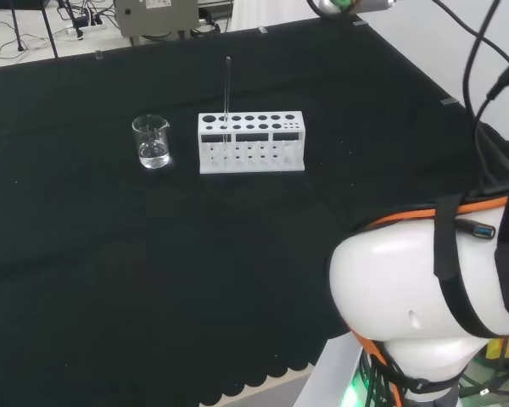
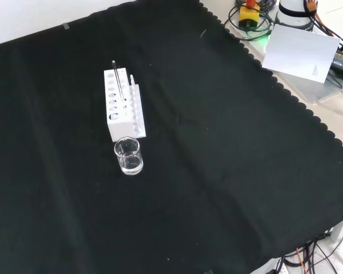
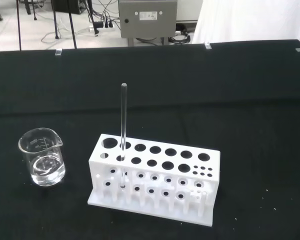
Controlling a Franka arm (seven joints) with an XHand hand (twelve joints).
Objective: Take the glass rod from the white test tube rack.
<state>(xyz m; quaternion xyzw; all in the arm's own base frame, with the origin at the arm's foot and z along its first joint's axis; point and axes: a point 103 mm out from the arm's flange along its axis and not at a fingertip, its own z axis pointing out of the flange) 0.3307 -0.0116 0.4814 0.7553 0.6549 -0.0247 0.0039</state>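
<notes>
A: Where do we find the rod (image 3: 123, 125)?

B: It stands upright in the rack (image 3: 155, 177), in a hole near the end that faces the beaker (image 3: 42, 163). In the head view the rack sits at about 12 o'clock from the cloth's centre, with the beaker just beside it at its 9 o'clock. In the front view the beaker lies at the rack's 6 o'clock, near but apart.

A: And the hand?

B: We cannot tell its state; no fingers appear before us. The wrist view looks across at the rack from some way off, so we judge the approach is not yet made.

A: How will the rod handle?

B: We judge it light, stiff, smooth and brittle. It is thin clear glass, so it may slip between the fingers, and a sideways knock against the hole's edge could snap it or tip the rack.

A: Where do we take hold?

B: On the bare length above the rack's top plate, which is most of the rod. We would pinch it partway up, not at the very tip, then draw it straight up until the lower end clears both plates.

A: Any hazards nearby?

B: The beaker holds some clear liquid, so we keep the hand away from that side.
</notes>
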